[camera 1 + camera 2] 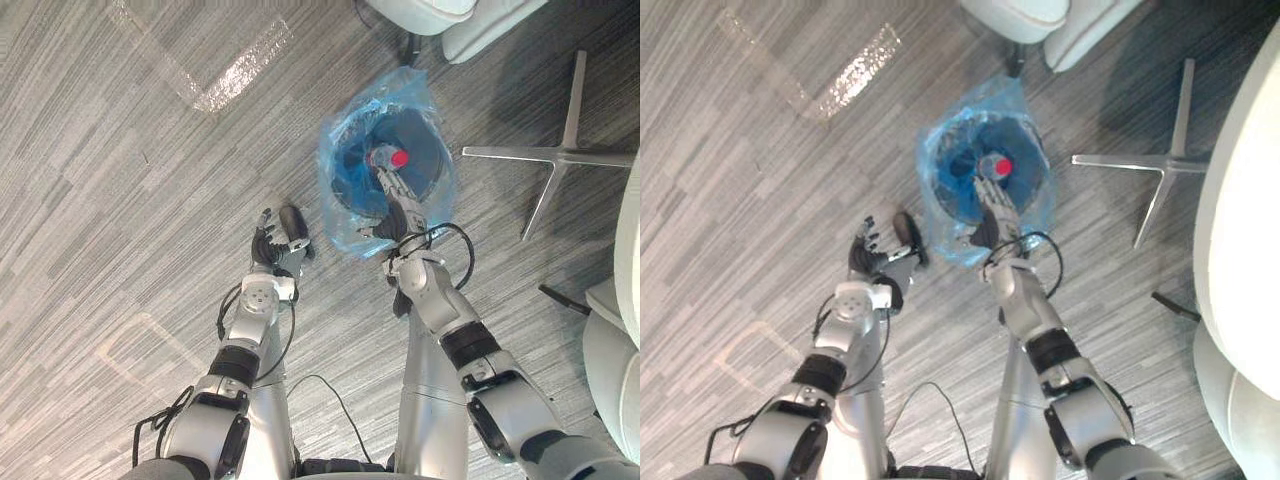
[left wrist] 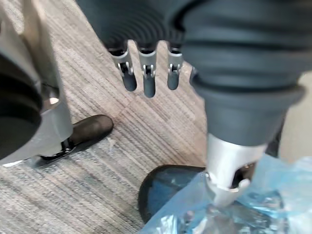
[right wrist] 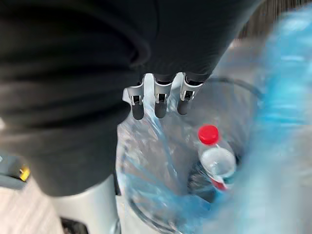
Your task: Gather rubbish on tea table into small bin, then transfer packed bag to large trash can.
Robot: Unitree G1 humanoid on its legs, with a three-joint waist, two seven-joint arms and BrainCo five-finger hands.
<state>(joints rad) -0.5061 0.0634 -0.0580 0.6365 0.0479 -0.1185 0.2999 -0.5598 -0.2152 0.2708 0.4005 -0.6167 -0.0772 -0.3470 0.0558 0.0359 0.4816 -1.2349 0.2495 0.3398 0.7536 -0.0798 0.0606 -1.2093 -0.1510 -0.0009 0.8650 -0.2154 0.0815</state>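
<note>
The small bin [image 1: 428, 150], dark and round, wore a crumpled clear-blue bag [image 1: 340, 215] and stood on the grey floor [image 1: 120, 200]. Inside stood a clear bottle [image 3: 217, 163] with a red cap [image 1: 399, 158]. The right hand [image 1: 392, 195] hovered above it, fingers straight, holding nothing. The left hand [image 1: 272, 243], relaxed and empty, was beside the bin.

A small round black bin [image 1: 430, 165], lined with a translucent blue plastic bag [image 1: 345, 215], stands on the grey striped carpet floor [image 1: 120, 200] just ahead of the robot. In the bin is a clear plastic bottle with a red cap [image 3: 217, 165]. The right hand [image 1: 395, 205] reaches over the bin's near rim, above the bottle. The left hand [image 1: 275, 245] hangs just left of the bin, apart from it. A silver star-shaped chair base [image 1: 555, 153] rests on the floor to the bin's right. A white upholstered seat [image 1: 440, 15] stands behind the bin, and another white seat [image 1: 625, 250] stands farther right.
</note>
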